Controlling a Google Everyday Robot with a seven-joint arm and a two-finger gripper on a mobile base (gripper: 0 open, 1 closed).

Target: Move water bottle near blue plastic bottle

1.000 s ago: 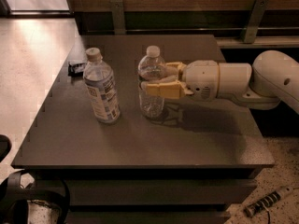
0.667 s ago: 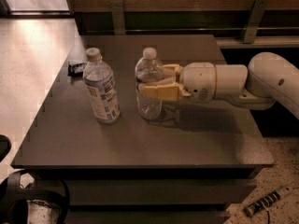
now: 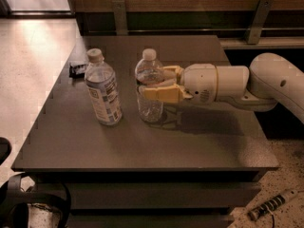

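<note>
Water bottle (image 3: 151, 109) shifted leftward, end effector (image 3: 152, 83) opening around its middle

Yellow gripper (image 3: 153, 82) around clear water bottle (image 3: 151, 111) (white cap (image 3: 149, 54)); grey table (image 3: 199, 144)

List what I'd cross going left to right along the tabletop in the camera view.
Small dark object → blue plastic bottle → water bottle, with the gripper opening around its middle → white arm on the right.

Water bottle (image 3: 151, 109), in opening pincer (image 3: 153, 82), moved closer to blue plastic bottle (image 3: 103, 95)
</note>
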